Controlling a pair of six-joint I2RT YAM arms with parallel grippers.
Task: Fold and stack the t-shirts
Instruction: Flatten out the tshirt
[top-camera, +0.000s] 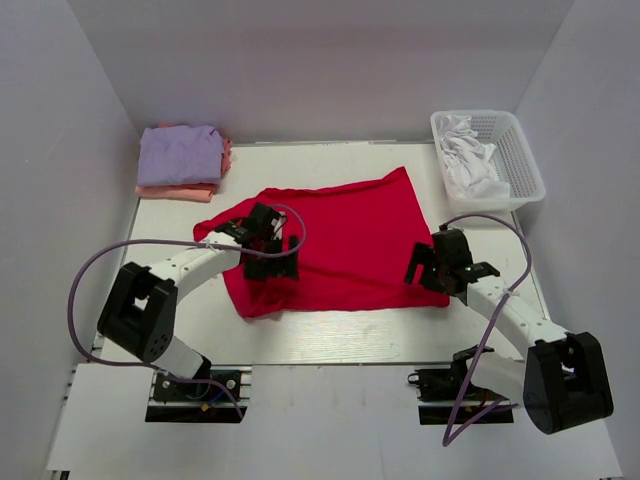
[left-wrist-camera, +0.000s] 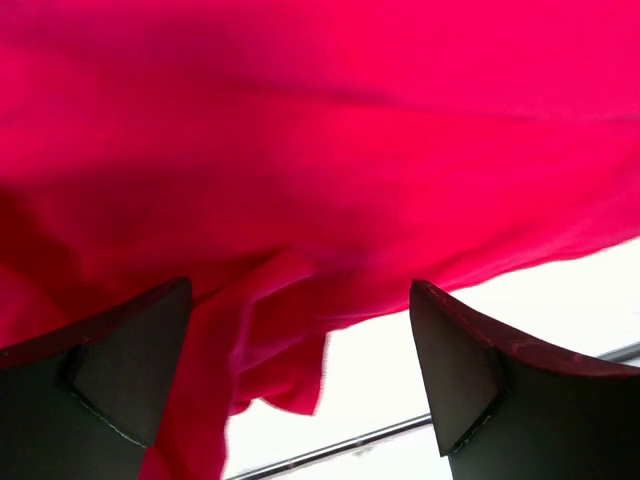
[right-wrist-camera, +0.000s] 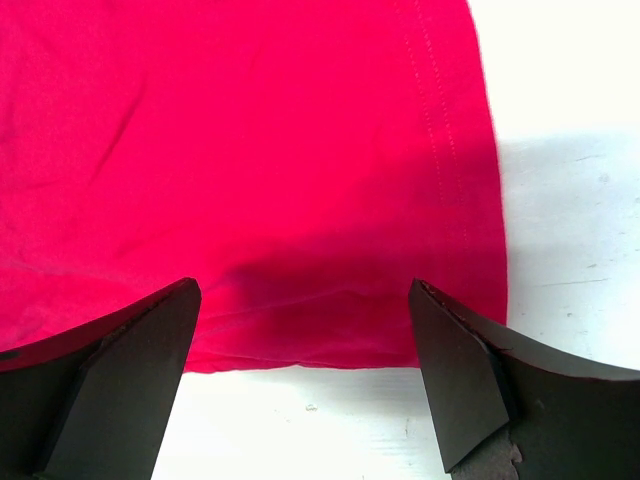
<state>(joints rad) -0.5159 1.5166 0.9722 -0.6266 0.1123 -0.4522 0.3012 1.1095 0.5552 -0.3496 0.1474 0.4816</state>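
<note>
Red t-shirt (top-camera: 345, 235) spread across the middle of the counter, its near left portion rumpled. A lavender t-shirt (top-camera: 180, 153) lies folded on a salmon-pink t-shirt (top-camera: 175, 191) at the far left corner. The left gripper (top-camera: 268, 245) hovers over the rumpled near left edge, the right gripper (top-camera: 440, 262) over the near right hem corner. Both stand wide open, holding nothing. The first fold appears to be in preparation: each gripper must next descend and pinch its edge.
</note>
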